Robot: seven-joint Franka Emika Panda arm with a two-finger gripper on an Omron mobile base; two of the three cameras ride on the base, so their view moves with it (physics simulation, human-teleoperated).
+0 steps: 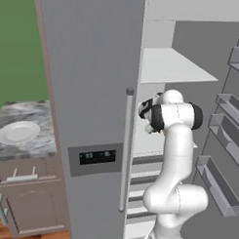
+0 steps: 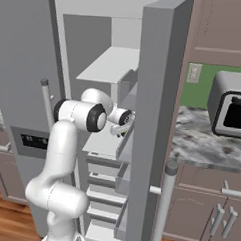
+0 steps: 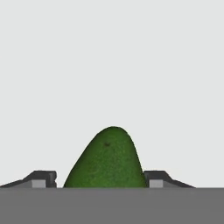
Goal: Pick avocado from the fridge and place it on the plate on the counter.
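Avocado (image 3: 107, 159) between the two dark fingertips (image 3: 41, 178), one tip close at each side of its wide base, rounded end pointing away from the hand, plain white fridge interior behind it. Jaws (image 3: 103, 183) spread to either side of the fruit; cannot tell whether the pads actually press on it or sit just beside it, since the contact line is cut off at the bottom of the hand view. Arm reaching into the open fridge (image 1: 94, 67), wrist in past the front edge of a white shelf (image 2: 108, 64) in the middle of the compartment, a speck of dark green just visible at the hand (image 2: 123, 123) from the right base view. Door bins on the swung-out door to the right. Plate (image 1: 17, 132) bare and white on the marbled worktop (image 1: 29, 113) left of the fridge, near that slab's front edge, well apart from the arm.
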